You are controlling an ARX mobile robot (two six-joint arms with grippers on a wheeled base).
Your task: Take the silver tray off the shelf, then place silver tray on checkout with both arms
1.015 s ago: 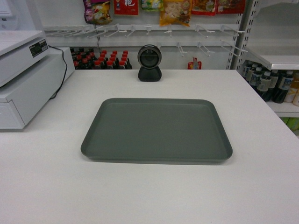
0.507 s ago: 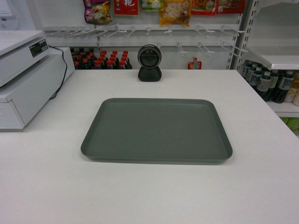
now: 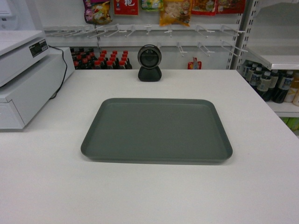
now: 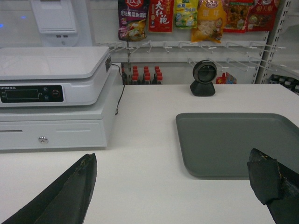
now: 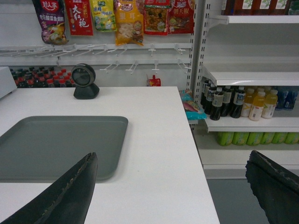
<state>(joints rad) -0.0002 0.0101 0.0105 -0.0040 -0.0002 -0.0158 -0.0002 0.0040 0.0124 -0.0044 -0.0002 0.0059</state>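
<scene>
Register (image 3: 23, 79), white and boxy, sits at the far left of the checkout (image 3: 154, 196), its black cable trailing off behind it. Placed there, it leaves the broad middle of the white counter free as a work surface.

Next, at the middle of the counter, the tray (image 3: 156, 130) lies flat, grey-green, with nothing on it. Its long sides run left to right, and bare counter shows on all 4 sides, so it sits fully supported and well in from every edge. Nothing touches it. Judged from this, the placing is done: the tray is on the checkout, not on any shelf.

Behind the tray, near the back edge, stands the black round-headed scanner (image 3: 149, 63), facing forward and well apart from the tray. Behind that, red-capped bottles (image 3: 100, 59) line a low rack, with snack bags (image 3: 175, 10) hanging on hooks above.

At the far right, a shelf (image 3: 278, 60) carries dark and yellow drink bottles below its board.

Neither arm shows in the head view. In the left wrist view, the left gripper (image 4: 173, 186) hangs low over the counter's near left part, its 2 black fingers (image 4: 70, 191) spread wide and holding nothing, the tray's near left corner lying between and beyond them. In the right wrist view, the right gripper (image 5: 173, 191) is likewise spread wide and empty, off the tray's right end, one finger over the counter and the other past the counter's edge. Both wide spreads fit a tray let go.
</scene>
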